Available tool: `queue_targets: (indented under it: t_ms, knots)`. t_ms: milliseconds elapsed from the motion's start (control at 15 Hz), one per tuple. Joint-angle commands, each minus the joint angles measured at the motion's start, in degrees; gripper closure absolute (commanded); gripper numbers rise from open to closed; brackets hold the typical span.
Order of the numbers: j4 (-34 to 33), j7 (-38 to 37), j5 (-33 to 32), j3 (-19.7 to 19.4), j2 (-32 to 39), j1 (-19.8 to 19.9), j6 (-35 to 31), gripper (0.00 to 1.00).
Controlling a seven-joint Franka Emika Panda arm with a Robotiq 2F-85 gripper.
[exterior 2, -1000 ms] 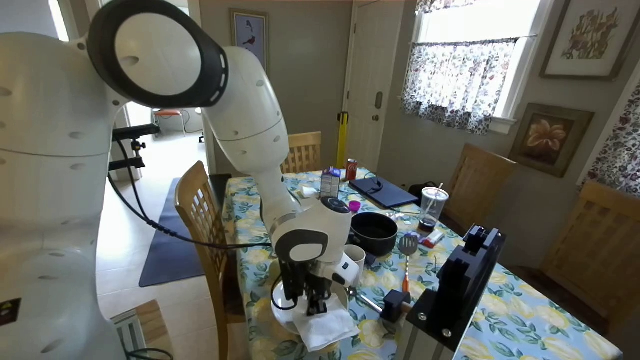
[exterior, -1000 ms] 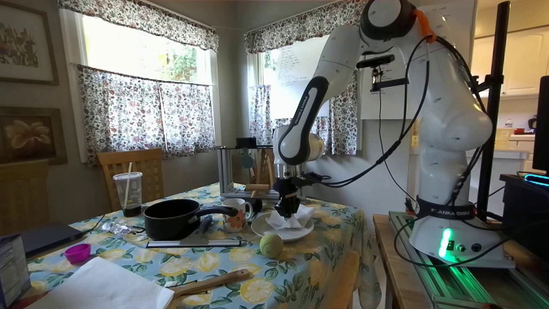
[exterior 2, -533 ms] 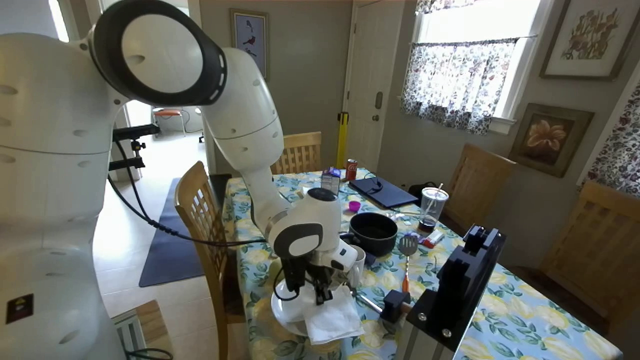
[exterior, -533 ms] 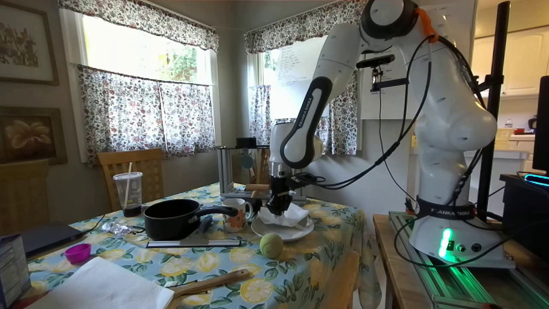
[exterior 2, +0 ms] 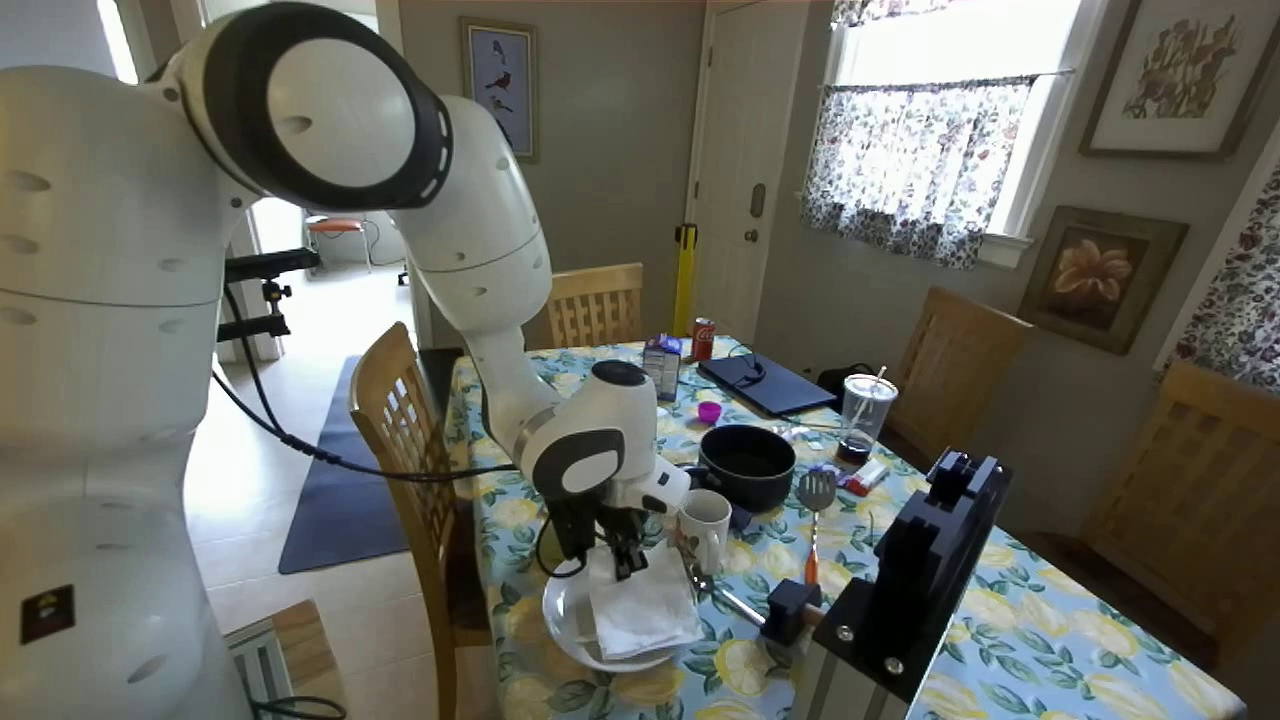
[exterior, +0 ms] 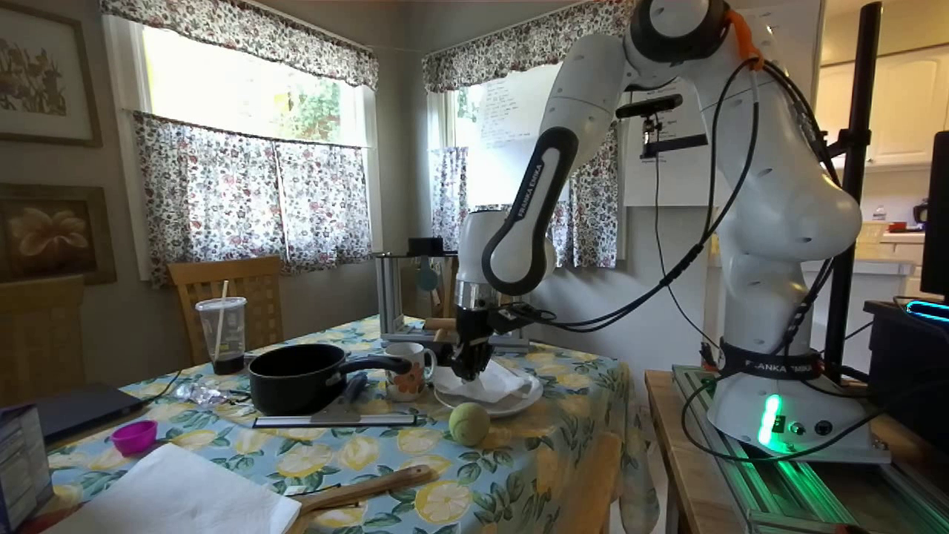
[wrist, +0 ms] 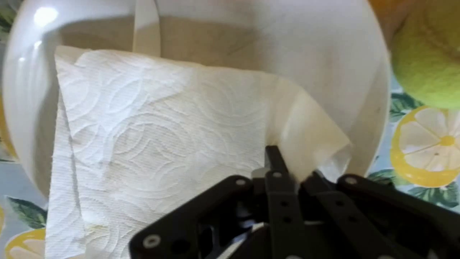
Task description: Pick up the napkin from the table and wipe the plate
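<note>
The napkin is a white, embossed, folded paper towel [wrist: 154,126] lying over the white plate [wrist: 334,64] in the wrist view. My gripper [wrist: 296,167] is shut on a pinched fold near the napkin's right edge. In both exterior views the gripper [exterior: 468,371] [exterior 2: 628,572] points down, low over the plate [exterior: 519,406] [exterior 2: 568,625], with the napkin [exterior: 498,382] [exterior 2: 648,615] spread beneath and beside it. A pale flat strip [wrist: 147,32] lies on the plate, partly under the napkin. The fingertips' contact with the plate is hidden by the cloth folds.
A tennis ball [exterior: 469,424] sits close to the plate's rim. A flowered mug [exterior: 405,374] and a black pot [exterior: 293,382] stand beside it. A metal frame with black parts [exterior 2: 930,560] stands close by. Another white paper sheet [exterior: 185,493] lies on the table.
The gripper has moved toward the mug, dragging the napkin across the plate. The napkin now lies flatter and more of the plate's near-robot side shows. The grip on it stays shut.
</note>
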State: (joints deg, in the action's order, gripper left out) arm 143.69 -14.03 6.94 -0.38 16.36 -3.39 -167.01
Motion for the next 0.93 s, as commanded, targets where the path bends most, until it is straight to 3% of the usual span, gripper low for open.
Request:
queue_targets:
  t_ms: [0,200,600,867]
  knots:
    - [-0.26,8.49,7.51,8.36,-0.34,5.25,2.43,1.00]
    - [-0.72,14.56,13.74,13.03,-0.65,8.68,8.38,1.00]
    - [-0.29,12.85,13.52,7.57,-1.69,8.54,18.75,1.00]
    - [-0.23,9.86,11.30,3.15,-1.49,7.54,17.88,1.00]
